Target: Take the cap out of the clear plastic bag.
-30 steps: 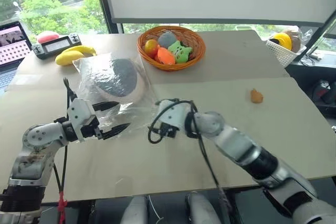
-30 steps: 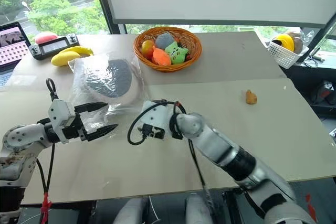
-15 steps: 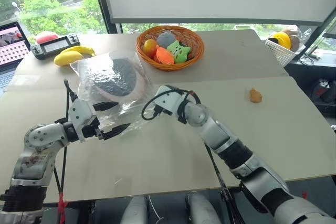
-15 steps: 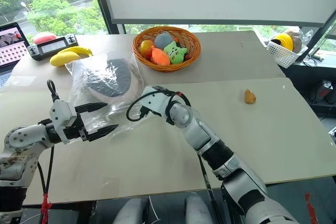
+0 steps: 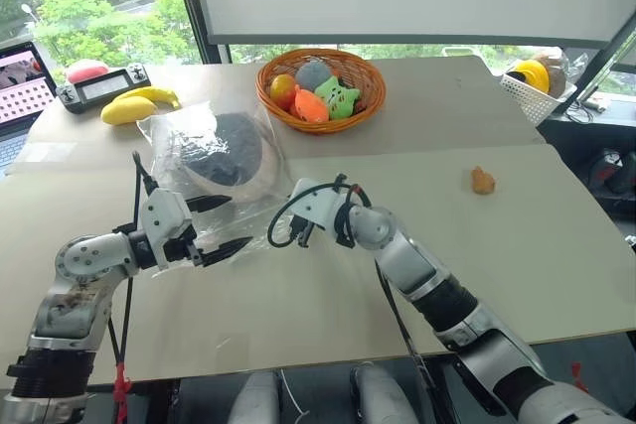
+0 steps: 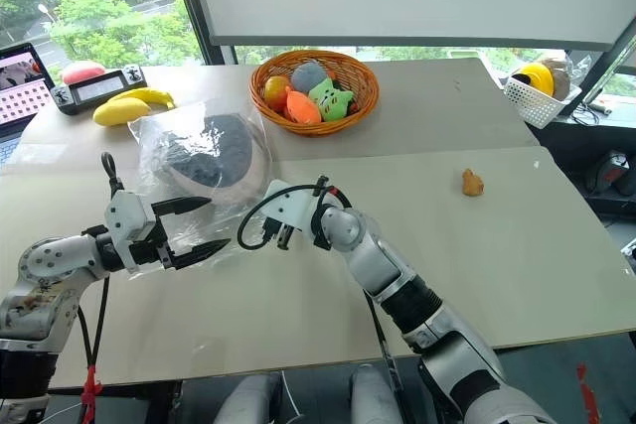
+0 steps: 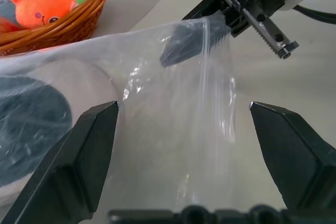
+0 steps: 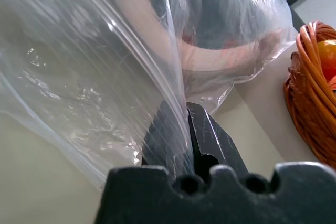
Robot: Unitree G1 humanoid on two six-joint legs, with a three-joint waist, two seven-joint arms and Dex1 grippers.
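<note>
The clear plastic bag lies crinkled on the table at the left. The cap, dark crown over a cream brim, is inside it. My right gripper is shut on the bag's near right edge, and a sheet of film runs up from between its fingers. In the left wrist view one of its dark fingertips shows through the plastic. My left gripper stands open at the bag's near edge, its fingers spread on either side of the loose film without gripping it.
A wicker basket of plush toys stands behind the bag. Bananas, a handheld controller and a laptop sit far left. A small orange object lies to the right, and a white basket sits at the far right edge.
My right gripper swung in to the bag's edge and went from open to shut on the plastic, pulling the film up. The left gripper stayed open in nearly the same place.
</note>
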